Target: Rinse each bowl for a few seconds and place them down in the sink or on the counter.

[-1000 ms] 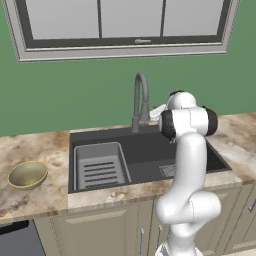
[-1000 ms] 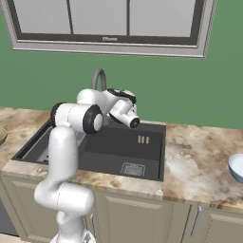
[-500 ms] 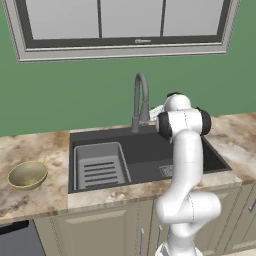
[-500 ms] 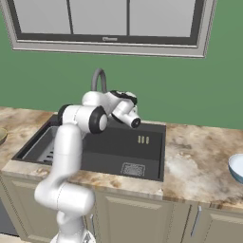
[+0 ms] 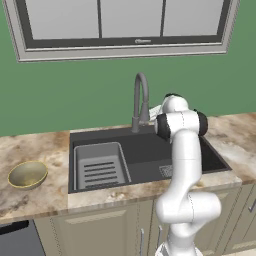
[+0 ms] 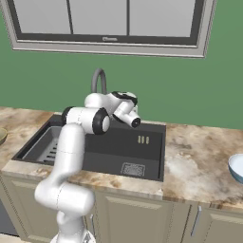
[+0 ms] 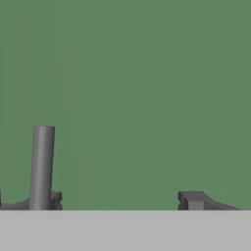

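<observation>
The olive-gold bowl [image 5: 27,174] sits upright on the counter [image 5: 35,197] left of the sink [image 5: 145,150]. The pale blue bowl [image 6: 236,167] rests on the counter [image 6: 199,166] at the far right edge. My gripper [image 7: 122,201] is raised over the back of the sink, just right of the faucet [image 5: 141,100], and points at the green wall. Its fingertips [image 7: 193,200] stand wide apart with nothing between them, so it is open. The grey faucet post [image 7: 42,166] rises right beside the left fingertip. In the left base view the hand [image 5: 155,111] is mostly hidden behind my own arm.
A grey ribbed rack [image 5: 100,167] fills the sink's left half, and a square drain [image 6: 132,169] lies on the right half of the floor. A window [image 5: 125,25] spans the wall above. Tan cabinet doors run below the counter.
My arm's elbow has swung slightly toward the faucet while the hand stays beside it. Both bowls lie where they were.
</observation>
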